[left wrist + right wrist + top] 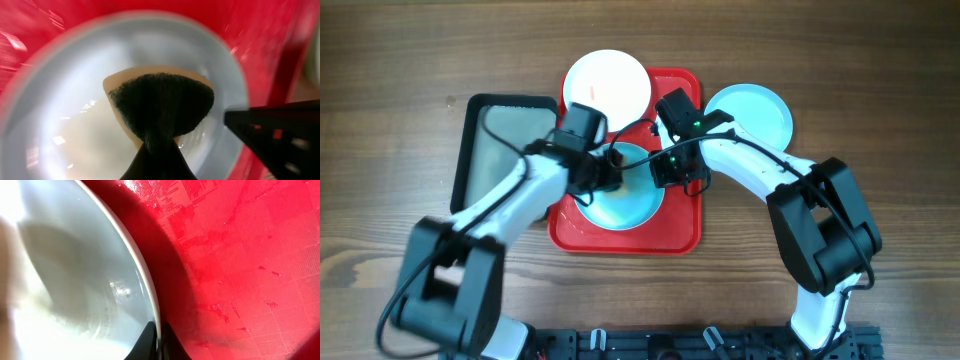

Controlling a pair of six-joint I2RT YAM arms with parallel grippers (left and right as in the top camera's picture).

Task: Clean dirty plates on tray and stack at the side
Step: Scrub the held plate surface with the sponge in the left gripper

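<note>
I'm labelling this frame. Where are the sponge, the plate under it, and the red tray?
sponge (160,102), left wrist view, on its dark green scouring face.
plate under the sponge (625,210), overhead view, on its bare light blue centre.
red tray (683,226), overhead view, on bare floor by its right rim.

Brown wooden table (880,60), visible grain, matt finish. Bright red plastic tray (685,235), glossy, with a fine grid texture pressed into its floor and scattered small scuffs. Smooth, glazed-looking centre blue plate (630,208) with a wet sheen and bright reflections. Equally smooth, softly shiny white plate (610,80) and side blue plate (755,110). Two-layer sponge (160,100): coarse, fibrous dark green scouring face over pale tan foam. Smaller grey tray (505,135), dull flat floor, black rim with a faint gloss. Smooth white shells and matt black joints on left arm (510,200) and right arm (750,170).
</note>
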